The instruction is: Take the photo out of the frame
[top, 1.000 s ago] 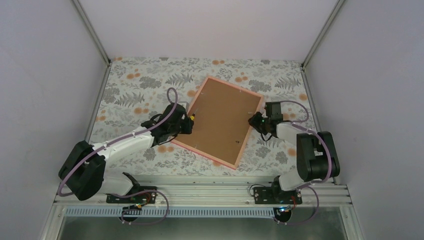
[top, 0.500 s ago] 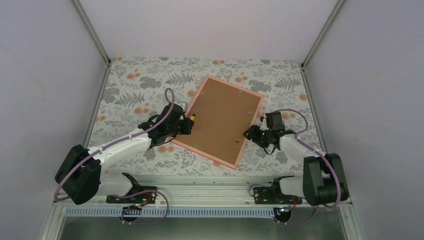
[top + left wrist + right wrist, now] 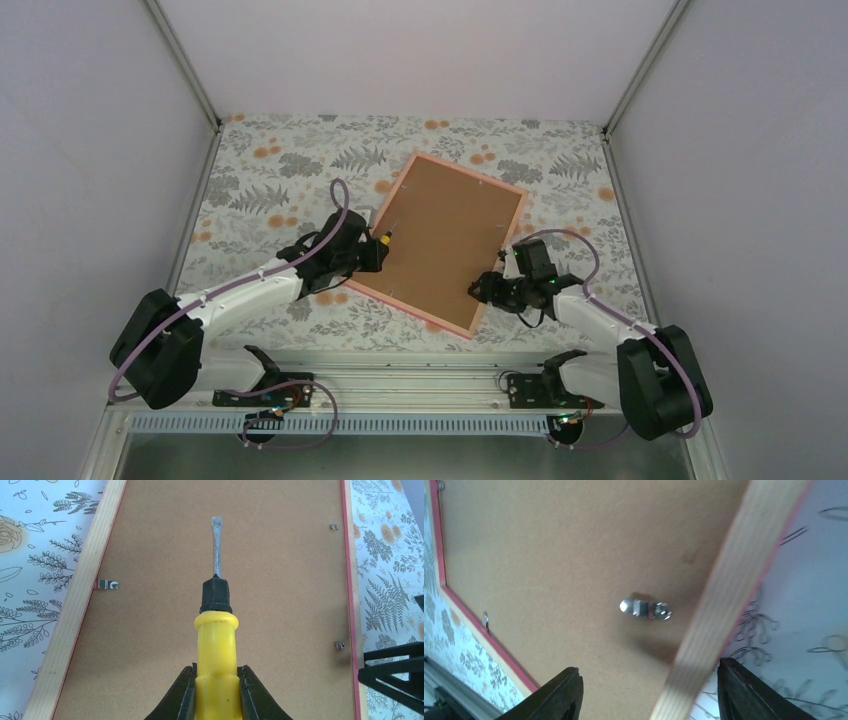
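- Your left gripper [image 3: 215, 692] sits at the left long edge of the frame [image 3: 470, 172]. Its fingers are clamped on the yellow handle of a flat-blade screwdriver [image 3: 216, 625].
- The screwdriver's blade points along the frame's brown backing board [image 3: 445, 240], towards the far short edge. You cannot tell whether the tip touches the board.
- A small metal clip [image 3: 106, 584] sits on the frame's left rail, just left of the blade. It is apart from the blade.
- The frame lies back-up on the floral tablecloth [image 3: 280, 170], turned at an angle, between your two grippers. Its thin pink rim shows around the board.
- The photo is hidden under the backing board, so you cannot see it from any view.
- Two more clips [image 3: 334, 527] [image 3: 340, 645] sit along the frame's right rail in the left wrist view.
- Your right gripper [image 3: 651, 697] hangs over the frame's right long edge, near the corner closest to the arm bases. Its fingers [image 3: 566, 692] stand well apart, one over the board and the other beyond the wooden rail.
- A metal clip [image 3: 645, 608] lies on the board just inside that rail, ahead of the parted fingers and untouched by them.
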